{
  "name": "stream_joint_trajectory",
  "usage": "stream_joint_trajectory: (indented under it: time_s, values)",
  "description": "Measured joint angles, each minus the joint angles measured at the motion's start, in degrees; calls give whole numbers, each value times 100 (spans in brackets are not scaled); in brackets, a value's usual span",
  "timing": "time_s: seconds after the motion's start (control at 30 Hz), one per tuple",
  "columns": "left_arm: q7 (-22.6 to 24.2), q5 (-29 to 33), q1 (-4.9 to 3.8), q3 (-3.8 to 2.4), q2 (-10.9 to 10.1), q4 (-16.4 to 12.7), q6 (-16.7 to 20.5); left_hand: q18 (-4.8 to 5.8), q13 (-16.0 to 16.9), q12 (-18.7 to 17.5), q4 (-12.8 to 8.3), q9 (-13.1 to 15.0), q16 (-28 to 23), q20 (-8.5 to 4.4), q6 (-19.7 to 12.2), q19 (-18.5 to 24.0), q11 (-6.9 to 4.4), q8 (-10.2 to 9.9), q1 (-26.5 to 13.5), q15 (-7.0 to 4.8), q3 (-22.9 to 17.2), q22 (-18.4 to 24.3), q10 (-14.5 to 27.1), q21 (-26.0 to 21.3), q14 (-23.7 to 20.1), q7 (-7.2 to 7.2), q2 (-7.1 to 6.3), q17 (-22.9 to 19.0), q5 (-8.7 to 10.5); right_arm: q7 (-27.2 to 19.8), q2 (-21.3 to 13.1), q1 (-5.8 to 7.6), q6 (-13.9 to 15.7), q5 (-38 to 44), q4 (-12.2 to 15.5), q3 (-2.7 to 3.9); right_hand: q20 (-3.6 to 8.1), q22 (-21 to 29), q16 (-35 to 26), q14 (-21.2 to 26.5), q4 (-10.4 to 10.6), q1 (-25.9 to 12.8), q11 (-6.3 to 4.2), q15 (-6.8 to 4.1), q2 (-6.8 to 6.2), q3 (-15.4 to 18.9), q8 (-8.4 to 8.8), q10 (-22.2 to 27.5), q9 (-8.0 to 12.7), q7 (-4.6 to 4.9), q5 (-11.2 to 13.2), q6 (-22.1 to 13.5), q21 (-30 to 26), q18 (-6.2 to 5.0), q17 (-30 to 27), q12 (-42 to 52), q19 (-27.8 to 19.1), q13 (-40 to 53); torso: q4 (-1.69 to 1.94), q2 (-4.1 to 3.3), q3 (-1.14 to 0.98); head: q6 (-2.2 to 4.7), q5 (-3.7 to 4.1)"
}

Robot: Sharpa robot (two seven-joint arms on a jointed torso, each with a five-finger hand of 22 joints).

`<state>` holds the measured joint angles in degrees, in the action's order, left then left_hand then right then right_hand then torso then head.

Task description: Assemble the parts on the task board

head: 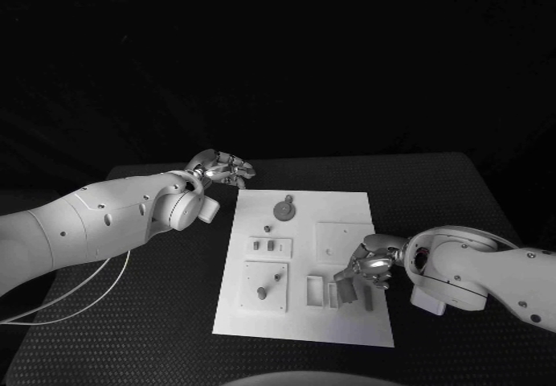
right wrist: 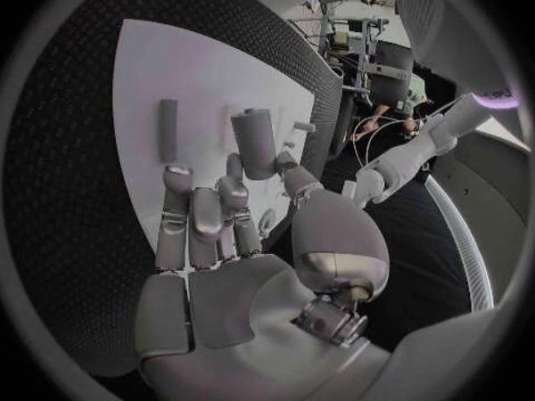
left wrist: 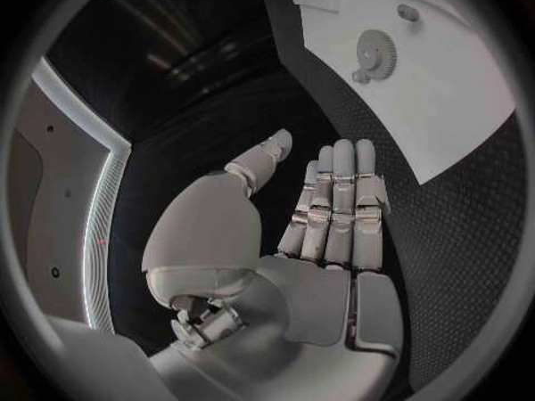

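Nearest the head camera, the task board is lying white on the black table, and the right hand is hovering over its near right part, beside the slotted blocks. A short grey rod is lying just below the hand; a gear is sitting toward the far end. The left hand is waiting off the far left corner, well apart from the parts.

From the left wrist, that hand's fingers are stretching out flat and together, thumb apart, holding nothing, with the board's corner and the gear beyond them.

From the right wrist, the hand is pinching a stubby grey cylinder between thumb and fingertips, holding it upright over the board, while the loose rod is lying flat further out.

My worry is the grip: the cylinder is being held only at its upper end, so it could tilt or slip as it moves. If it comes down crooked it could jam, or nudge the board sideways since the other hand isn't steadying it. A careless sweep could also roll the loose rod away.
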<state>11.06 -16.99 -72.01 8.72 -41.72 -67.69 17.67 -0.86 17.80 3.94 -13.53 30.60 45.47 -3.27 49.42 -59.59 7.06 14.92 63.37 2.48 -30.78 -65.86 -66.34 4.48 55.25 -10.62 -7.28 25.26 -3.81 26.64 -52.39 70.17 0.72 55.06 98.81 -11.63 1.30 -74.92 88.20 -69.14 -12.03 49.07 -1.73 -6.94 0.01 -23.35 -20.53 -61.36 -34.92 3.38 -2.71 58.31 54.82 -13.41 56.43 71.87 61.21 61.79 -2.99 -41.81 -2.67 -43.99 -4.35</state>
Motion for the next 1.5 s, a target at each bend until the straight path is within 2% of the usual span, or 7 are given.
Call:
stream_joint_trajectory:
  time_s: [0.17, 0.47, 0.63, 0.7, 0.73, 0.8, 1.5]
  values:
    - [-5, 0, 0, 1, 4, -1, 0, 0, 0, 0, 8, -13, 0, 0, -42, 0, 21, 0, -28, 0, 8, -7, 21, 0, 0, -1, -18, 12, 0, 6, 53, 52, 141, -399, -3, -3, 0, 0, 0, -12, -1, 0, 9, -9, 0, 0, -1, -9, 0, -14, 0, 14, 0, -1, -5, 0, 0, 0, 3, -1, -2, 1, 4]
    - [-15, 1, -1, 2, 10, -14, -2, 0, 0, 0, 21, -12, 0, 0, -42, 0, 21, 0, -27, 0, 21, -7, 21, 0, 0, -1, -18, 17, 0, 111, 502, 52, 294, -639, -259, -21, -11, 0, 0, -23, -1, 22, 11, -3, -22, 1, 0, -11, 0, -28, 0, 28, 0, -2, -103, 0, 12, -33, 3, -5, -6, -1, -20]
    - [-19, 1, -1, 2, 37, -16, -8, 0, 0, 0, 21, -12, 0, 0, -42, 0, 21, 0, -27, 0, 21, -6, 21, 0, 0, -1, -18, 17, 0, 147, 705, 49, 317, -586, -389, -133, -20, 0, 0, -26, -1, 18, 20, -10, -27, 1, 4, -20, -1, -31, 4, 32, 0, -40, -124, 0, 20, -50, 9, -8, -7, -7, -15]
    - [-20, 1, -1, 2, 40, -17, -10, 0, 0, 0, 21, -12, -22, 0, -42, 0, 21, 0, -27, 0, 21, -6, 21, 0, 0, -1, -18, 17, 0, 158, 766, 40, 316, -566, -423, -166, -20, 0, 0, -15, 4, -36, 20, -21, -81, -14, 32, -21, -18, -31, 4, 32, 0, -41, -131, 0, 20, -57, 13, -9, -6, -10, -14]
    - [-20, 1, -1, 2, 40, -17, -12, 0, 0, 0, 33, -12, -22, 0, -42, 0, 21, 0, -27, 0, 9, -6, 21, 0, 0, -1, -18, 20, 0, 161, 785, 37, 316, -558, -432, -177, -18, 0, -1, -14, -171, -66, 20, -23, -111, -216, 43, -21, -19, -32, 5, 32, 0, -41, -131, 0, 23, -57, 15, -9, -4, -15, -14]
    - [-23, 2, -1, 2, 39, -18, -13, 0, 0, 0, 37, -12, -22, 0, -42, 0, 21, 0, -48, 0, 5, -6, 21, 0, 0, -1, 2, 23, 0, 169, 812, 24, 312, -541, -447, -197, -7, 0, -1, -14, -241, -102, 21, -24, -147, -314, 59, -22, -19, -33, 5, 33, 0, -44, -133, 0, 34, -57, 18, -11, -3, -25, -22]
    - [-43, 3, -3, 4, 6, -42, -19, 0, 0, 0, 37, -12, -22, 0, -42, 0, 20, 0, -48, 0, 5, -10, 20, -21, 0, 0, 2, 28, 0, 213, 919, -63, 302, -361, -536, -219, -8, 0, -1, -28, -258, -534, -2, -32, -140, -502, 75, 1, -18, -52, 5, 53, -35, -69, -162, 0, 53, -69, 1, -8, -7, -7, -83]
